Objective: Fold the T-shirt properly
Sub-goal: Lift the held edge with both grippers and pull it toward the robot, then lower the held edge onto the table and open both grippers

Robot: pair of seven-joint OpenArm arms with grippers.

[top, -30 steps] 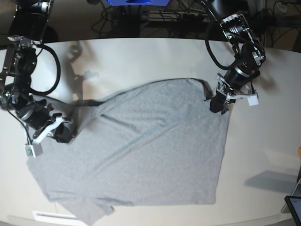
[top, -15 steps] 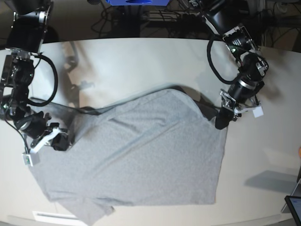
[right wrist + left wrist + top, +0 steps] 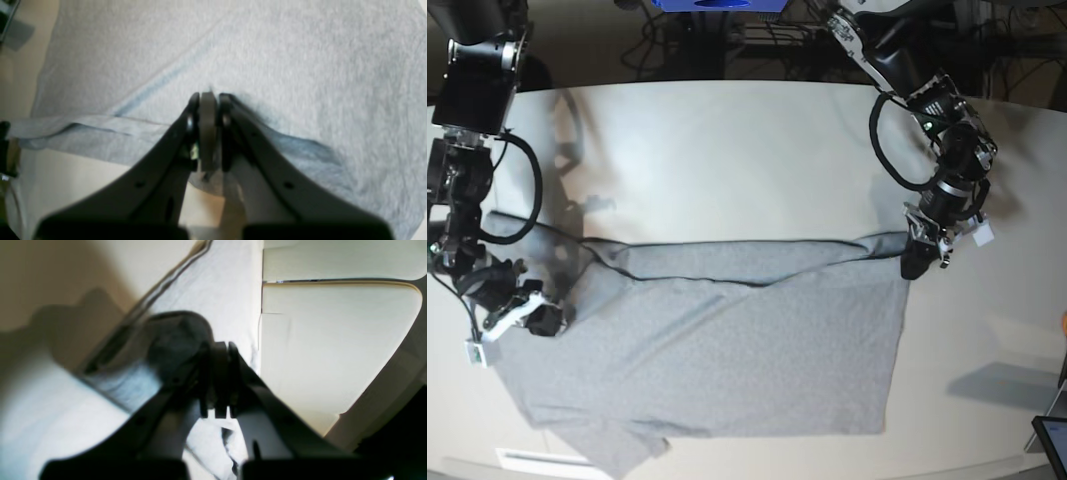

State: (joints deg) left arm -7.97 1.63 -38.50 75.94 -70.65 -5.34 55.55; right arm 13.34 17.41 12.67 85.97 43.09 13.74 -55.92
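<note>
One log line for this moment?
left gripper: shut on T-shirt | right gripper: shut on T-shirt | top edge being folded down

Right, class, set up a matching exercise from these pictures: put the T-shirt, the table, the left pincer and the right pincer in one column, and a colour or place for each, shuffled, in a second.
Column one:
1. T-shirt
2. table
3. left pincer
4. right pincer

Column two:
A. shut on cloth at the base view's left
B. grey
C. shut on cloth at the base view's right
D. cream

Pairs: 1-B, 2-D, 3-C, 4-A
</note>
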